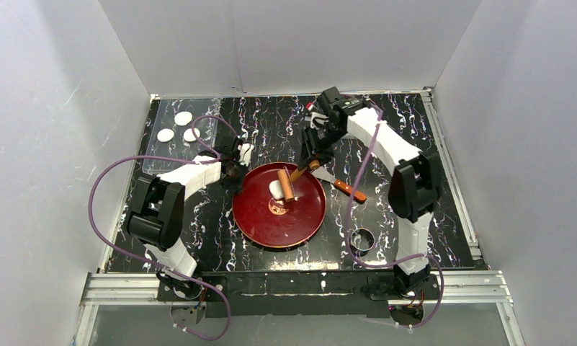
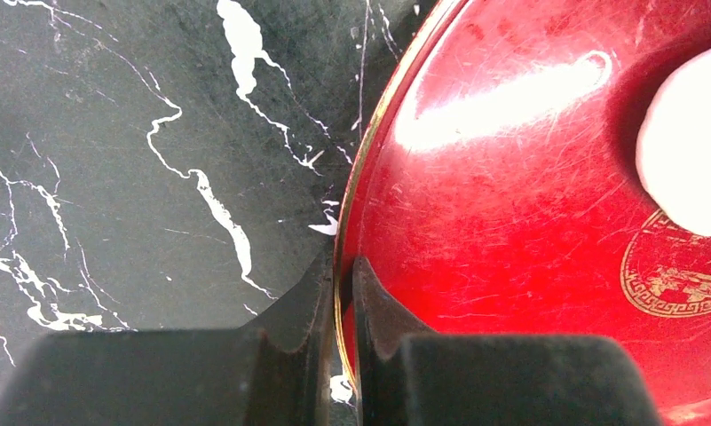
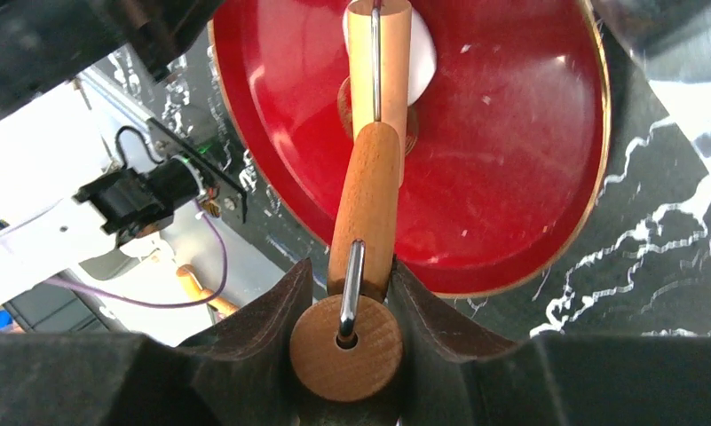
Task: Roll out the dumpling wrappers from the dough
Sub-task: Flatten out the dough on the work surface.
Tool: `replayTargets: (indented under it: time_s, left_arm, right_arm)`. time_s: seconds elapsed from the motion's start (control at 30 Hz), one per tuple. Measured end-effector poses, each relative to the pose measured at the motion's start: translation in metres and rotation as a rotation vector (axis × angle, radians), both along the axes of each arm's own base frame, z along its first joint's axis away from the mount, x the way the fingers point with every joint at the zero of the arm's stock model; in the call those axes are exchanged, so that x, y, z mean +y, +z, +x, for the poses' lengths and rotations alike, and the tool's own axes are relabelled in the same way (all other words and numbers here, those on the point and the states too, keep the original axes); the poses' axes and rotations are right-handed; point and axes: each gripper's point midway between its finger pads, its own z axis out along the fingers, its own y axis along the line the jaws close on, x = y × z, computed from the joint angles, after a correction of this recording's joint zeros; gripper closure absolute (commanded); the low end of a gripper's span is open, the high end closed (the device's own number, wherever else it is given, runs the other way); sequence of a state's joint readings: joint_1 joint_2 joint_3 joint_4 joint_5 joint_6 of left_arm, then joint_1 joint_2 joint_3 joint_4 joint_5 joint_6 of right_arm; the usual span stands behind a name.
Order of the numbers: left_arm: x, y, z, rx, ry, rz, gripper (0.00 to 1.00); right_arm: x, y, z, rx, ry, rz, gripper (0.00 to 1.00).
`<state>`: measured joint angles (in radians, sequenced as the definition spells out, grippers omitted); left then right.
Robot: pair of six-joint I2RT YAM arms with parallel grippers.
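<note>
The dough (image 1: 274, 189) is a small white lump on the red plate (image 1: 303, 216), in the plate's back half. A wooden rolling pin (image 1: 286, 184) lies with its roller against the dough (image 3: 424, 64). My right gripper (image 3: 350, 264) is shut on the pin's handle (image 3: 367, 200), behind the plate. The jaws of my left gripper (image 2: 341, 266) pinch the plate's gold-edged rim (image 2: 367, 155) at its back left side, and the dough (image 2: 689, 151) shows at that view's right edge. Three dumpling wrappers (image 1: 184, 118) lie as white discs at the back left.
The wrappers rest on a clear sheet (image 1: 159, 155) in the back left corner. An orange-handled knife (image 1: 346, 189) lies just right of the plate. A round metal ring (image 1: 362, 239) sits near the right arm's base. White walls enclose the black marbled table (image 1: 271, 122).
</note>
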<state>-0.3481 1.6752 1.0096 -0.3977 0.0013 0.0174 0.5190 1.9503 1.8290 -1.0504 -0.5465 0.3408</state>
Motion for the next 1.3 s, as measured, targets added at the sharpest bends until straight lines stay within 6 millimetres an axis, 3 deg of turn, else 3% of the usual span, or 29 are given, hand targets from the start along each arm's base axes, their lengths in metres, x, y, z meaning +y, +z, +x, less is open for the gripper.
replayTargets:
  time_s: [0.17,0.47,0.73,0.9,1.1,1.13,1.2,1.3]
  left_arm:
    - [-0.002,0.000,0.000,-0.004,-0.009,0.003,1.00]
    - [-0.007,0.000,-0.001,-0.008,-0.025,0.000,1.00]
    - [-0.007,0.000,-0.001,-0.008,-0.026,0.000,1.00]
    - [-0.007,0.000,-0.001,-0.008,-0.026,0.000,1.00]
    - [-0.007,0.000,-0.001,-0.008,-0.027,0.000,1.00]
    - [-0.007,0.000,-0.001,-0.008,-0.028,-0.001,0.95]
    - [-0.009,0.000,-0.001,-0.005,-0.034,-0.010,0.58]
    - [-0.011,-0.001,-0.007,0.016,-0.079,-0.019,0.26]
  right_arm:
    - [0.010,-0.047,0.006,0.082,0.014,-0.057,0.99]
    - [0.019,-0.069,-0.008,0.106,0.048,-0.048,0.99]
    - [0.015,-0.057,-0.005,0.089,0.037,-0.052,0.99]
    - [0.021,-0.030,-0.001,0.080,0.022,0.020,0.99]
    - [0.011,0.002,0.011,-0.041,0.002,-0.014,0.99]
    - [0.010,0.003,0.013,-0.054,0.003,-0.023,0.99]
    - [0.007,0.001,0.014,-0.066,0.003,-0.041,0.99]
    - [0.003,-0.004,0.013,-0.054,0.000,-0.077,0.99]
